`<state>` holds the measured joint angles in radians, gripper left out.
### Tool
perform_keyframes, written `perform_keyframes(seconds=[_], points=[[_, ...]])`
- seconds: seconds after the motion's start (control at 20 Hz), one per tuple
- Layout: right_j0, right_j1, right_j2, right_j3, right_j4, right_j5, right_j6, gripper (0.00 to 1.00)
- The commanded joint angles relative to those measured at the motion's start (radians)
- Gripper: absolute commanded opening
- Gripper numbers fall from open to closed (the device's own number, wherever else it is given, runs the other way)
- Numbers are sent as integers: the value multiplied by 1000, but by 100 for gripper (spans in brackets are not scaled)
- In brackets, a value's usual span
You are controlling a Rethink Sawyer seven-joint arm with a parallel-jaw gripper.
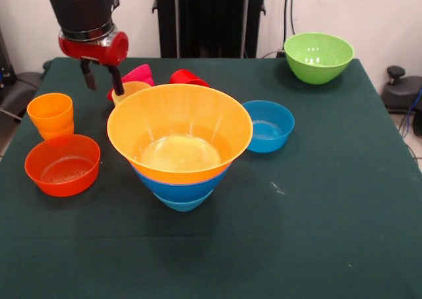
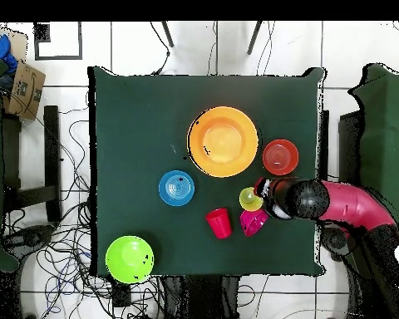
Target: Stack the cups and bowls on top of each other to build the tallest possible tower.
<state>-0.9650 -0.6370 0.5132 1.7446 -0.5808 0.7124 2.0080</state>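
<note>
The tower (image 1: 179,131) stands mid-table: a wide yellow-orange bowl over a large blue bowl (image 1: 181,187) over a small light-blue bowl (image 1: 181,205). It also shows in the overhead view (image 2: 224,141). My gripper (image 1: 105,90) is open and empty, with its fingers hanging just left of the yellow cup (image 1: 130,90) and close to its rim. The magenta cup (image 1: 138,73) and the red cup (image 1: 188,78) lie behind the tower. The orange-yellow cup (image 1: 51,114) stands upright at the left. In the overhead view my gripper (image 2: 265,193) is beside the yellow cup (image 2: 250,199).
A shallow orange bowl (image 1: 62,165) sits front left. A small blue bowl (image 1: 267,125) is right of the tower. A lime green bowl (image 1: 318,57) is at the far right corner. Cables lie on the floor around the table (image 2: 128,108).
</note>
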Motion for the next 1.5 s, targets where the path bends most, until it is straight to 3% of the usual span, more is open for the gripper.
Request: perform_keyframes(seconds=[0.05, 0.4, 0.7, 1.15, 1.5], points=[[18, -15, 51, -33, -51, 100, -255, 100], [24, -71, 75, -68, -25, 207, -301, 100], [-3, -52, 109, -132, -36, 275, -378, 100], [-13, 18, 139, -228, -65, 295, -425, 100], [15, 79, 140, -284, -71, 212, -396, 100]])
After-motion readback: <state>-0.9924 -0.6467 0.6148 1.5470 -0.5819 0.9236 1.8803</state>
